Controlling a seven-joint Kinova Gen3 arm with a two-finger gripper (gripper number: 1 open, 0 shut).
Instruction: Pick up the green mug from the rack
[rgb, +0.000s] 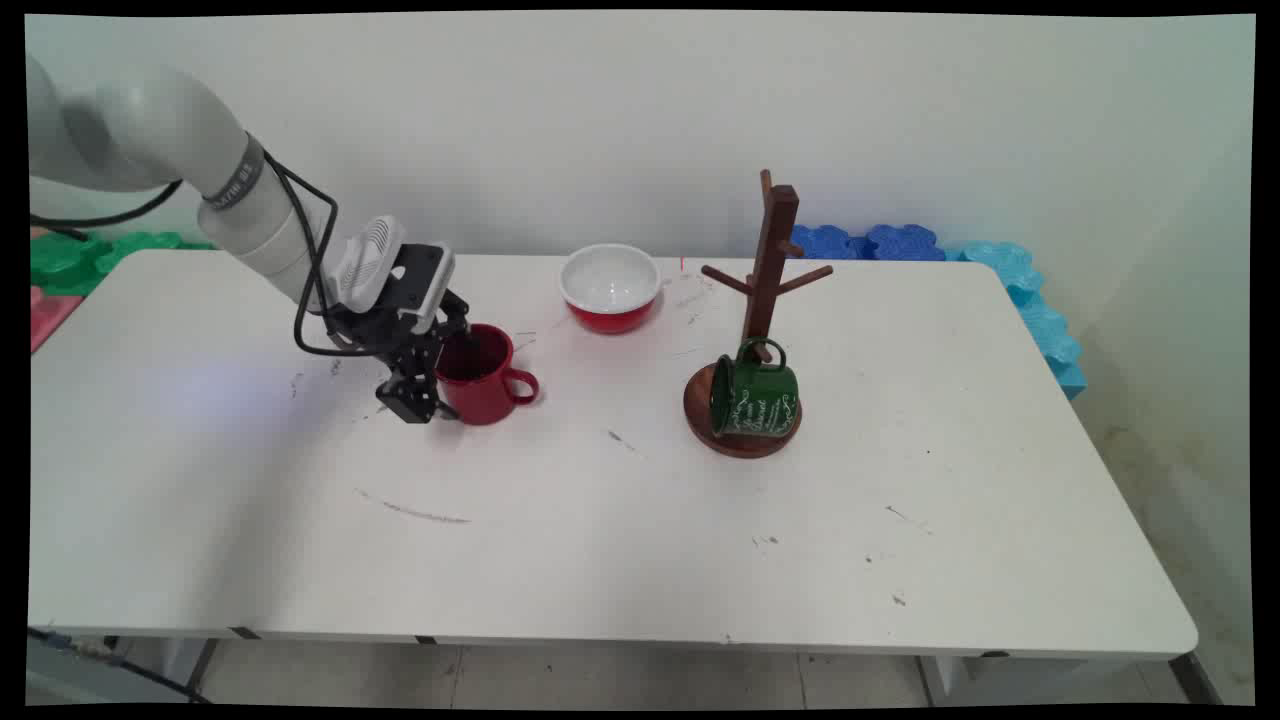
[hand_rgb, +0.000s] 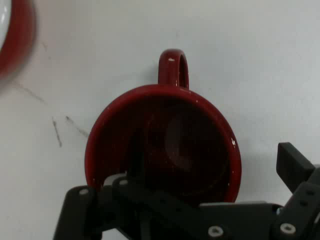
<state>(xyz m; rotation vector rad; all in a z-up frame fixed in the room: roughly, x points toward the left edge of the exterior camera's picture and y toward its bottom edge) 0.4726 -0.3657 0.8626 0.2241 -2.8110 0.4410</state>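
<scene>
Red mug (rgb: 484, 375) upright mid-table; gripper (rgb: 424, 394) straddles its left rim, fingers apart, not clamped. Open tabletop (rgb: 620, 540) nearside.

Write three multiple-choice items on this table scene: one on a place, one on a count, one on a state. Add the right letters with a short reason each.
1. Where is the green mug?
A. on a low peg of the wooden mug tree
B. inside the bowl
C. at the table's near edge

2. How many mugs are on the table?
A. one
B. two
C. four

3. How does the red mug stand?
A. upside down
B. on its side
C. upright, mouth up

Answers: 1 A, the green mug hangs by its handle from a low peg of the tree. 2 B, only one red and one green mug show; the red and white bowl is no mug. 3 C, the hand view looks straight down into its open mouth, with the gripper at its rim, one of the jaws reaching inside.
</scene>
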